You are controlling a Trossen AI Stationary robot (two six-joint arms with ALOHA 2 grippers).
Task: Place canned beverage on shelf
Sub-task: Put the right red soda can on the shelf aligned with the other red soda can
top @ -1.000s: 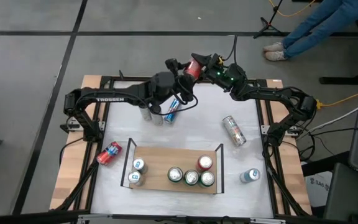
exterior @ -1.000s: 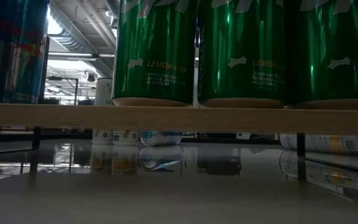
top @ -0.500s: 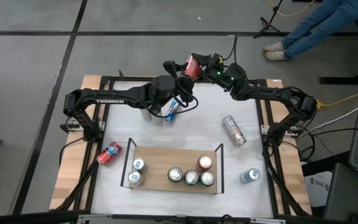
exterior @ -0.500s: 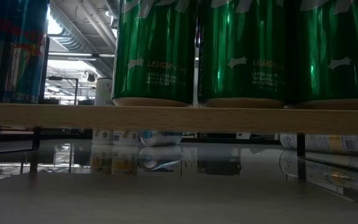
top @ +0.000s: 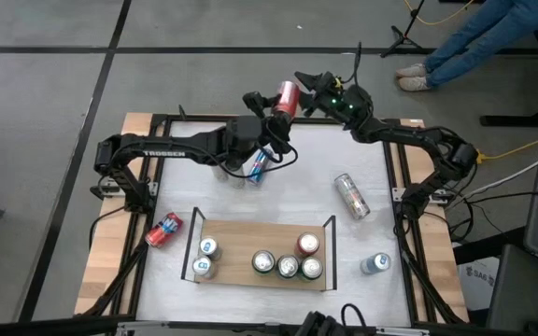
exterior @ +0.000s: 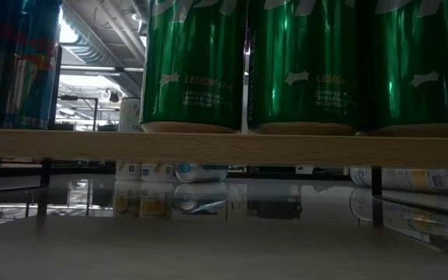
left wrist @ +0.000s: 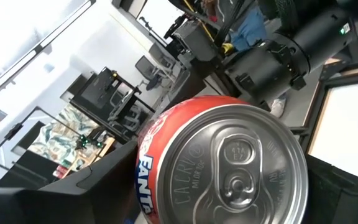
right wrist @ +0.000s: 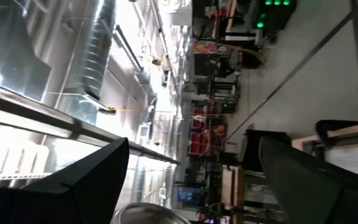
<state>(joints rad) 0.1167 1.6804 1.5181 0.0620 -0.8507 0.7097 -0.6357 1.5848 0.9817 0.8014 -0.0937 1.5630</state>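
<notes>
1. A red Fanta can point(top: 287, 96) is held in the air above the far edge of the table point(top: 306, 177), tilted, its top facing the left wrist camera.
2. The left gripper point(top: 276, 101) is clamped around the can's body.
3. The right gripper point(top: 308, 84) sits just beside the can on the other side, fingers spread and holding nothing.
4. The shelf point(top: 250, 245) lies well apart at the near side, carrying six upright cans: two blue-and-silver, three green, one red.
5. More cans stand or lie loose on the table around it.
</notes>
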